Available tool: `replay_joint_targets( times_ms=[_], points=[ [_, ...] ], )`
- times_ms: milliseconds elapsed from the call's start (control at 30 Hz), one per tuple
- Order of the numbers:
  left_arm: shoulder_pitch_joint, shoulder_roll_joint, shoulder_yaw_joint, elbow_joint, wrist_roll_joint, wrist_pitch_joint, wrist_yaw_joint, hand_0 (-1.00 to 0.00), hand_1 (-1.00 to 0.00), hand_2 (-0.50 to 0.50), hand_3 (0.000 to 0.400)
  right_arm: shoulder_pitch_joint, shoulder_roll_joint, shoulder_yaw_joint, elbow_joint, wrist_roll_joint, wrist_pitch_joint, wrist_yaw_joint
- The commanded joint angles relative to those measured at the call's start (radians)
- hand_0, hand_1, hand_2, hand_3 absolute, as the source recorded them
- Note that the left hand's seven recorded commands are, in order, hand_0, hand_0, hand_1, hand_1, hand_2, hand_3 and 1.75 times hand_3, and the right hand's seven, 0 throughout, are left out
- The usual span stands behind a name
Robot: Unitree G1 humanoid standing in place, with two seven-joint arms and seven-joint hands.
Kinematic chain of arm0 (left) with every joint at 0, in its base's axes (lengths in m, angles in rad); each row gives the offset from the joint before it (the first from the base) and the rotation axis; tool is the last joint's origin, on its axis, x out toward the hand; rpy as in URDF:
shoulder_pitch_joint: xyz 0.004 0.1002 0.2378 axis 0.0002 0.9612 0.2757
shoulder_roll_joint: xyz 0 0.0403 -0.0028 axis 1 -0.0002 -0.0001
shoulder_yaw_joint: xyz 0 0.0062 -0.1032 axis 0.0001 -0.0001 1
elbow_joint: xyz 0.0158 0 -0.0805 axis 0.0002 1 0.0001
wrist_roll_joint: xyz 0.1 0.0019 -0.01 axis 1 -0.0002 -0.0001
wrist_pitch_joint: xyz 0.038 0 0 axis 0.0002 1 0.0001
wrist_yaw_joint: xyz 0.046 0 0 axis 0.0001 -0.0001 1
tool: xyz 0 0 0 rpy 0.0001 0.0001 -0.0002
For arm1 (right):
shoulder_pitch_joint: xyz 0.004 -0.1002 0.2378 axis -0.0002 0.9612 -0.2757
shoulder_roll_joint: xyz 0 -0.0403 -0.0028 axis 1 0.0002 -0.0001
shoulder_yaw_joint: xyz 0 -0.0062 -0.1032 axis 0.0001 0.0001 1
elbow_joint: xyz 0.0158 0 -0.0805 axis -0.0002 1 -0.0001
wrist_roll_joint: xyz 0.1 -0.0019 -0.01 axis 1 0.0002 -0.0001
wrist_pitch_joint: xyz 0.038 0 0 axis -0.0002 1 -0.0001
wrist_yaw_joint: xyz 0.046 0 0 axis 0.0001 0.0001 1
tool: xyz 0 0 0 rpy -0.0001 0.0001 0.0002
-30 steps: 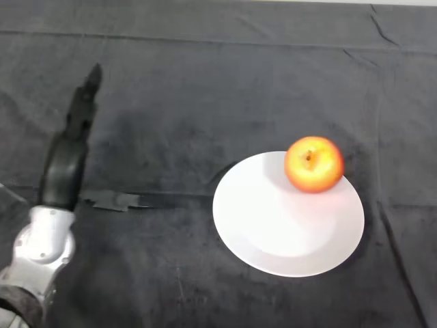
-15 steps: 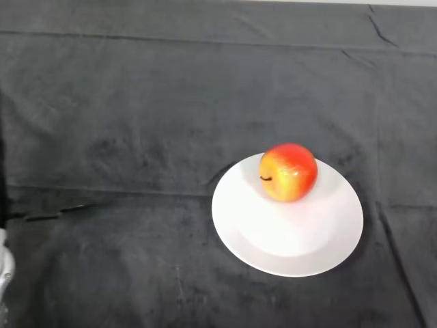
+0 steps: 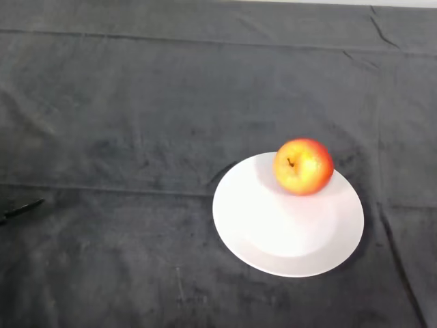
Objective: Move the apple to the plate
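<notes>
Head view: we log the apple (image 3: 303, 167) resting on the white plate (image 3: 287, 232), on its far side, stem facing the camera. Plate sits on the dark-clothed counter (image 3: 136, 102). Only a black tip of the robot hand in frame.

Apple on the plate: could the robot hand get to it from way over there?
Probably yes. Only a black tip of the robot hand shows at the left edge. Nothing stands on the dark cloth between it and the apple, which sits uncovered on the white plate.
</notes>
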Motion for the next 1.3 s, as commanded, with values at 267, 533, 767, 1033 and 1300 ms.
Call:
replay_joint_targets(
  times_ms=[267, 533, 767, 1033, 1300],
  points=[
    [0.046, 0.082, 0.124, 0.018, -0.084, 0.059, -0.042, 0.00, 0.00, 0.00, 0.000, 0.020, -0.025, -0.0125, 0.004, 0.0062, 0.002, 0.0052],
    [0.052, 0.068, 0.231, 0.010, -0.163, 0.116, -0.068, 0.00, 0.00, 0.00, 0.000, 0.020, -0.024, -0.0125, 0.003, 0.0062, 0.002, 0.0051],
    [0.046, 0.057, 0.307, 0.002, -0.216, 0.162, -0.090, 0.00, 0.00, 0.00, 0.000, 0.020, -0.024, -0.0125, 0.003, 0.0062, 0.002, 0.0050],
    [0.038, 0.047, 0.366, -0.006, -0.245, 0.199, -0.114, 0.00, 0.00, 0.00, 0.000, 0.020, -0.024, -0.0125, 0.003, 0.0062, 0.002, 0.0049],
    [0.032, 0.039, 0.402, -0.014, -0.251, 0.223, -0.142, 0.00, 0.00, 0.00, 0.000, 0.020, -0.024, -0.0125, 0.003, 0.0062, 0.002, 0.0048]
  ],
)
